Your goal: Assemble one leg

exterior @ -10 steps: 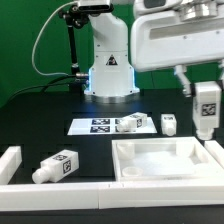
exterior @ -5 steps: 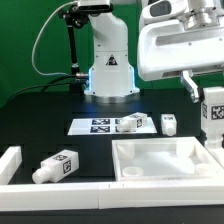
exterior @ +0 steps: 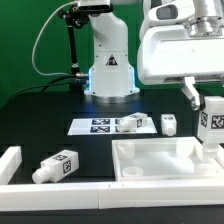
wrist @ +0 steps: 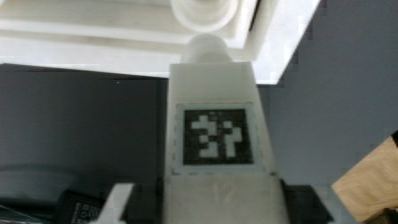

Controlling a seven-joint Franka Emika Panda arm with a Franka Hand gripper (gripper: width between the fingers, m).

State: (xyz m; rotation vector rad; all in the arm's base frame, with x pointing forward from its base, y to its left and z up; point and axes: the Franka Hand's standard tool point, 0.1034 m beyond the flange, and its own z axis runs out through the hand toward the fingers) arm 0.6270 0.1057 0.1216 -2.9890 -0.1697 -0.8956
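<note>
My gripper (exterior: 207, 108) is shut on a leg (exterior: 212, 122), a stubby white peg with a black-and-white tag. It holds the leg upright at the exterior view's right, just above the right edge of the large white tray-like part (exterior: 150, 170). In the wrist view the held leg (wrist: 217, 120) runs out from between the dark fingers (wrist: 306, 205) of the gripper (wrist: 217, 206). Its tip points at a round socket (wrist: 210, 14) in the white part beneath.
A second leg (exterior: 55, 167) lies on the table at the front left. Two more legs (exterior: 130, 124) (exterior: 170, 124) sit by the marker board (exterior: 95, 127). White bars run along the front (exterior: 60, 198) and left (exterior: 10, 160). The robot base (exterior: 108, 70) stands behind.
My gripper has carried the leg a little to the exterior view's right and lower, closer to the tray-like part's right edge. Everything else has stayed still.
</note>
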